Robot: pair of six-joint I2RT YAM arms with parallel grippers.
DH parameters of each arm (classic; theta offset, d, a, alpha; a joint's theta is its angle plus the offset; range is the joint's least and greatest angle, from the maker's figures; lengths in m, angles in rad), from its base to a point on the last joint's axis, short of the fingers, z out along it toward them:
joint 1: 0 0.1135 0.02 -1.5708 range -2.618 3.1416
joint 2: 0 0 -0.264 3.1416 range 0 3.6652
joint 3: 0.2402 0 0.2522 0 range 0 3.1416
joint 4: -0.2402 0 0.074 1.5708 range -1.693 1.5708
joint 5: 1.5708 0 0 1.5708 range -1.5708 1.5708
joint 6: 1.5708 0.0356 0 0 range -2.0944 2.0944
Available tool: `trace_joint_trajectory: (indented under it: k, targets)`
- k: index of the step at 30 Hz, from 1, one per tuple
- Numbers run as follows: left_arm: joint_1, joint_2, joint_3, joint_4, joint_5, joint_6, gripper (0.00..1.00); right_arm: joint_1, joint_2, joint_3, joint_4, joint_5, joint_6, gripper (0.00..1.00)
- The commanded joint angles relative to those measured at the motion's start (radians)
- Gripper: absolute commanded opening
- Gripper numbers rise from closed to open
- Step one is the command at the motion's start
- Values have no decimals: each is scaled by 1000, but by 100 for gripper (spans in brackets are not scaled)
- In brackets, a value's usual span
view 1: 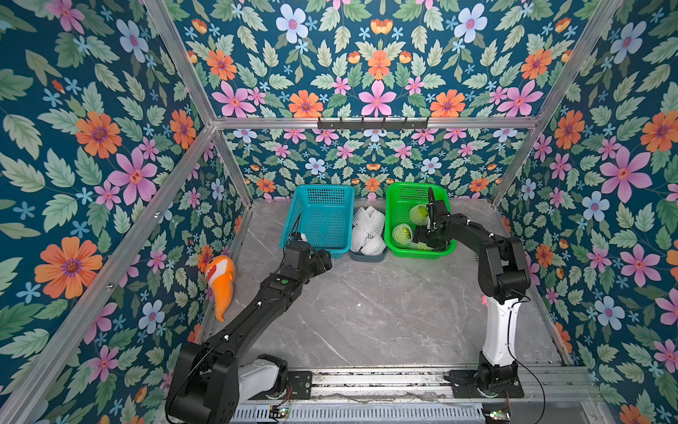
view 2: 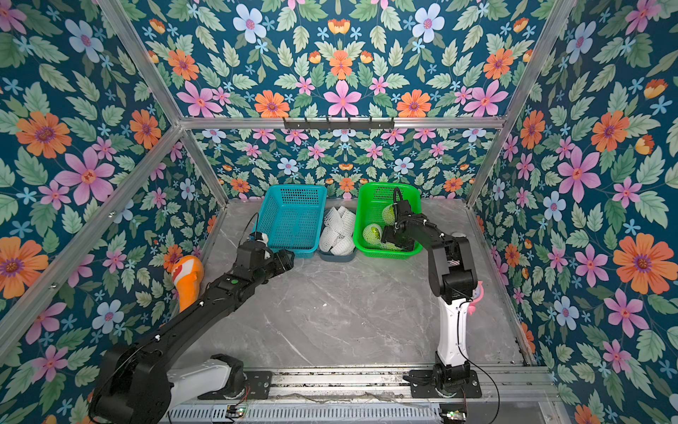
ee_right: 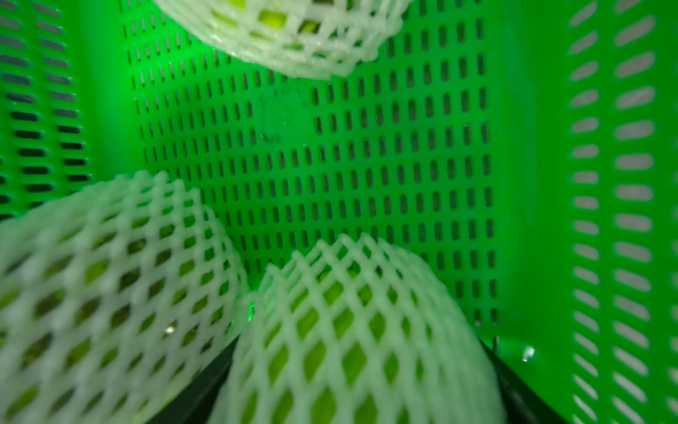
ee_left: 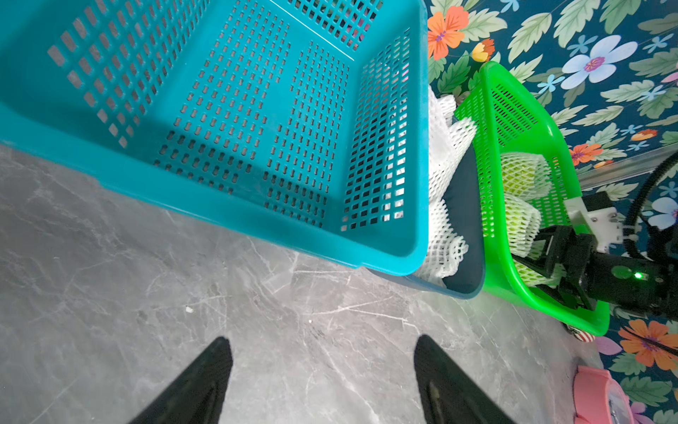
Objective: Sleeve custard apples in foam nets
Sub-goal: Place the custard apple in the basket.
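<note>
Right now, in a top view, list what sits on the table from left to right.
Fish toy → blue basket → foam nets → green basket.

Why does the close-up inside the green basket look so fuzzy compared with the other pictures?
Probably closeness: in the right wrist view the netted custard apples crowd the lens and blur, while the green basket floor behind is sharper. The left wrist view is sharp, with shadow inside the blue basket. Both top views look crisp.
</note>
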Motion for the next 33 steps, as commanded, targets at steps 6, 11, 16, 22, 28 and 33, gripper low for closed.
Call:
trace_joint_trajectory:
  k: [6,11,16,22,28,33]
  targets:
    - [4,16,6,32,27,-2,80,1,-80,20,-63,29,-26,96]
    - [3,18,1,41,32,-6,80,1,-127,20,-83,50,-40,97]
    - [5,21,0,47,41,-7,80,0,-141,9,-125,58,-45,95]
    - [5,28,-7,56,50,-12,80,8,-141,-4,-145,42,-56,91]
    - [5,23,-13,62,49,-20,80,14,-54,76,-192,57,-64,84]
    - [7,6,-23,53,37,-18,80,22,-1,125,-215,66,-63,75]
